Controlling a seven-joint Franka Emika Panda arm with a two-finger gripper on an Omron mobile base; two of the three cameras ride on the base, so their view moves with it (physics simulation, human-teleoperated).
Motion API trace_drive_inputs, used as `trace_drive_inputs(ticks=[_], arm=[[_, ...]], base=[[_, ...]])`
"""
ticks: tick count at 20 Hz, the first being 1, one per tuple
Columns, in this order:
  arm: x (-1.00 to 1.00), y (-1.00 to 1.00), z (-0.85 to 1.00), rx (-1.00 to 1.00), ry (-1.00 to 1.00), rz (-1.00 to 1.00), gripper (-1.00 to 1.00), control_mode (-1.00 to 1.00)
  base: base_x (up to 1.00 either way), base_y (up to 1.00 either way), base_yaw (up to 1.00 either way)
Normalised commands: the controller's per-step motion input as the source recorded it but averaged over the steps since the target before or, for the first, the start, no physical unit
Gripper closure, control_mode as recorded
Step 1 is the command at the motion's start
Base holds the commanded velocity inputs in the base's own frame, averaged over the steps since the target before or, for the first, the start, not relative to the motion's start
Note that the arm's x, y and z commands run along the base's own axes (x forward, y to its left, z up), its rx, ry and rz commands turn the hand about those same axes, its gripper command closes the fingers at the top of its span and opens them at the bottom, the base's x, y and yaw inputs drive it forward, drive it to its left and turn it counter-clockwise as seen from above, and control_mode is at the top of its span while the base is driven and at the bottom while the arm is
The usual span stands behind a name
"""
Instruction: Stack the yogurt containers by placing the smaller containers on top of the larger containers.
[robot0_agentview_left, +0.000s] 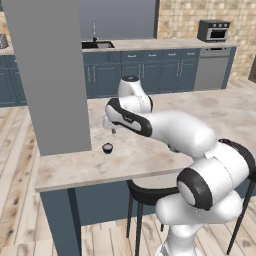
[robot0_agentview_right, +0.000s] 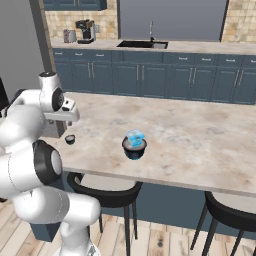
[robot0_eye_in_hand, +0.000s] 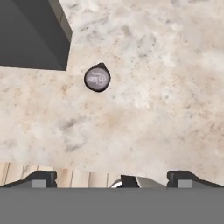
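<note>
End effector (robot0_eye_in_hand: 111, 178) hangs spread wide above the marble desk (robot0_agentview_right: 200, 135), gripping nothing. The tiny dark cup (robot0_eye_in_hand: 97, 78) sits beside the grey pillar (robot0_agentview_left: 50, 75). The light-blue container (robot0_agentview_right: 135, 137) appears to rest atop the wide dark bowl (robot0_agentview_right: 134, 148).

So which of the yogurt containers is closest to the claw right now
The tiny dark cup with the pale lid, alone beside the grey pillar, below the open claw. The light-blue container sits atop the big dark cup, farther off.
</note>
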Motion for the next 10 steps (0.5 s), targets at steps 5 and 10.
trace_drive_inputs(ticks=[5, 10], arm=[[0.26, 0.05, -0.02, 0.0, 0.03, 0.22, -1.0, -1.0], [0.13, 0.05, -0.07, 0.0, 0.0, 0.26, -1.0, -1.0]], base=[[0.0, 0.0, 0.0], [0.0, 0.0, 0.0]])
